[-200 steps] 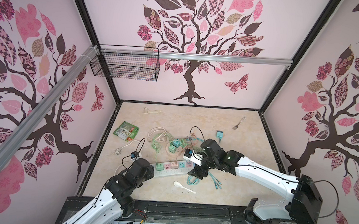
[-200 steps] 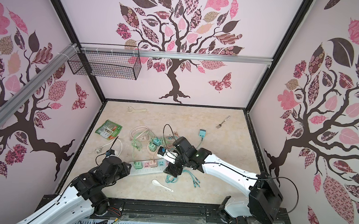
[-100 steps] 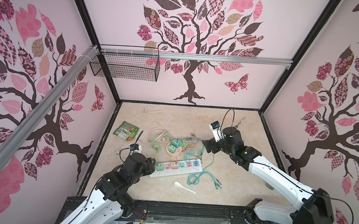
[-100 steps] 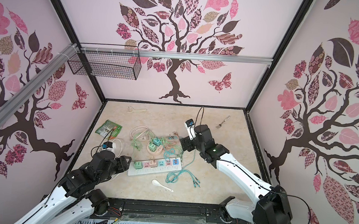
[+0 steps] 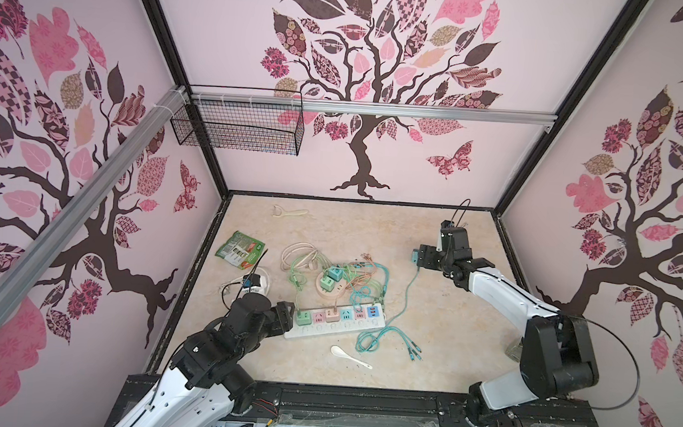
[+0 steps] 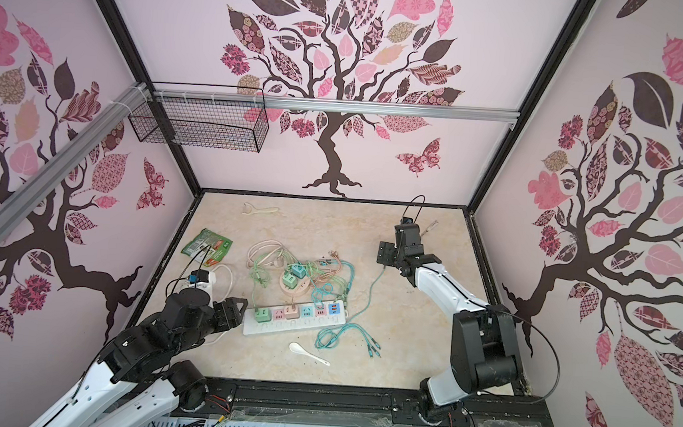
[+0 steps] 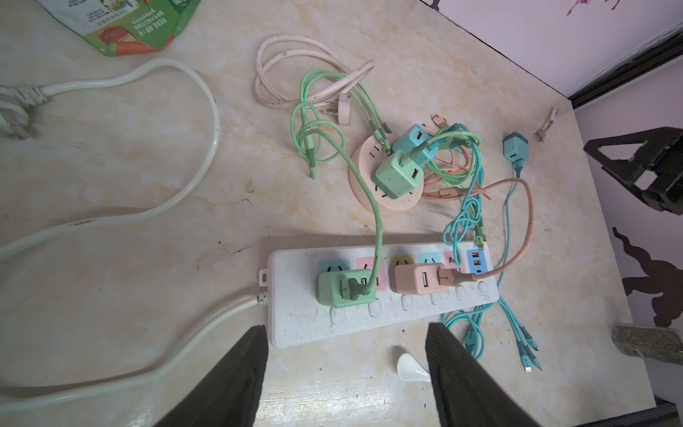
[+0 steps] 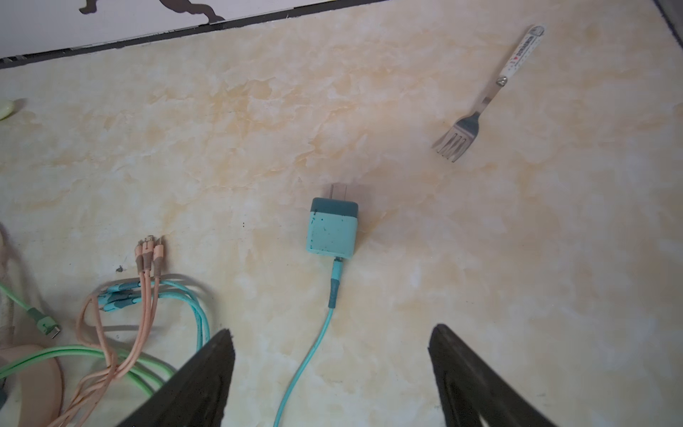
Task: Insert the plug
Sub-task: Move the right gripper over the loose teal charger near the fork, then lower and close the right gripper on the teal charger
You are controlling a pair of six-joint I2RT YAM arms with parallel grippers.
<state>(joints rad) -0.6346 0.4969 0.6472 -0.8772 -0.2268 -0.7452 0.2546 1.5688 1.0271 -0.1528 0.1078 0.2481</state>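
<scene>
Since a second ago the right gripper [image 5: 420, 257] has left the right end of the power strip [image 5: 337, 327] and swung out towards the far right part of the table [image 8: 221, 129], while the left gripper [image 7: 345, 327] has spread its fingers. The right gripper now hangs above the teal plug [image 8: 332, 231], released and grasping nothing, its two dark fingers [image 8: 207, 369] wide apart. The plug lies flat on the table, apart from both fingers, with its prongs pointing away from the gripper. Its teal cable [image 8: 314, 351] trails back between the fingers. A fork [image 8: 458, 138] lies near the plug without touching it. The left gripper is also released and empty, held just off the cord end of the power strip. A green plug [image 7: 343, 288] and a pink plug [image 7: 417, 279] sit in the strip's sockets, each with a cable running off it. Behind the strip a round pink socket [image 7: 360, 162] carries two more cube plugs among tangled cables. In both top views a white spoon [image 5: 345, 354] lies in front of the strip, and a green snack packet [image 5: 241, 250] rests near the left wall.
</scene>
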